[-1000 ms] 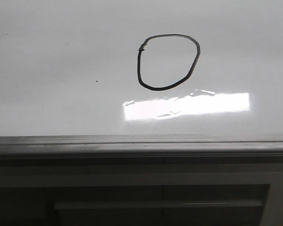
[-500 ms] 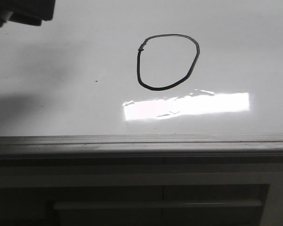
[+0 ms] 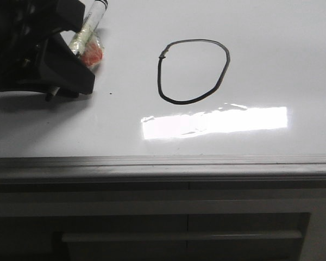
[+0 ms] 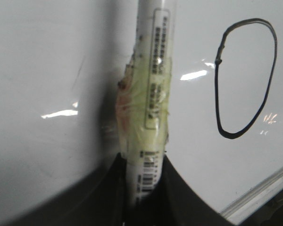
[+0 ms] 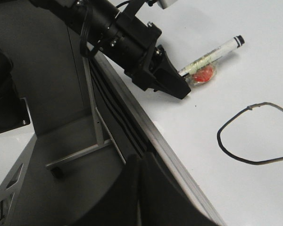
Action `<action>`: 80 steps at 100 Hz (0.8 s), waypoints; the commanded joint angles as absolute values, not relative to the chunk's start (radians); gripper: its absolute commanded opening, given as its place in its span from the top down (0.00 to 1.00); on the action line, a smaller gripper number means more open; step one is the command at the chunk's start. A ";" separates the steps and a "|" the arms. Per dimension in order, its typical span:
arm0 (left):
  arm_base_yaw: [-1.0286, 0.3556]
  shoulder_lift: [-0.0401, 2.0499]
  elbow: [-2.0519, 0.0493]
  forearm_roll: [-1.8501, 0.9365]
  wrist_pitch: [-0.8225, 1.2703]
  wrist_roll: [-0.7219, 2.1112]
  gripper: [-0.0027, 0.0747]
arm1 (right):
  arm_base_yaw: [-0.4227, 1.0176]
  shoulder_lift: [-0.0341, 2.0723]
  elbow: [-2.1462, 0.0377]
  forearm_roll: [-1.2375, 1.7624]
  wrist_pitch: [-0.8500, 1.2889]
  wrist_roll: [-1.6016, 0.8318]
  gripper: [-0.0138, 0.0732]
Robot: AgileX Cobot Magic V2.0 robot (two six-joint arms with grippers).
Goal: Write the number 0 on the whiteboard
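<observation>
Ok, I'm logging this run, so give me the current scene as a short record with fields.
drawing: the number 0, a closed, uneven black loop with a small kink
surface: whiteboard, glossy, with a bright rectangular glare below the loop
marker: marker, wrapped in tape, held in the left claw
marker position: left of the loop, apart from it
right claw: fingers together, nothing between them, off the board's edge

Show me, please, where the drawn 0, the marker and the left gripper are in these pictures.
number 0 [image 3: 162,76]: front view, on the loop's left stroke.
marker [image 4: 155,70]: left wrist view, on its labelled white barrel.
left gripper [image 3: 70,73]: front view, on the black finger beside the marker.
</observation>
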State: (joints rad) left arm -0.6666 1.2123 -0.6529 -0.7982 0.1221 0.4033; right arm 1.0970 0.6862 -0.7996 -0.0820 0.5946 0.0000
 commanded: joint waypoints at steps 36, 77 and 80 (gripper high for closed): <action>-0.665 1.264 -0.685 -0.813 0.000 0.394 0.99 | 1.089 0.688 -0.823 -0.086 0.471 0.010 0.92; -0.665 1.268 -0.685 -0.816 0.007 0.394 0.83 | 1.089 0.688 -0.822 -0.086 0.473 0.010 0.92; -0.665 1.268 -0.685 -0.816 0.007 0.394 0.78 | 1.089 0.688 -0.822 -0.086 0.473 0.010 0.92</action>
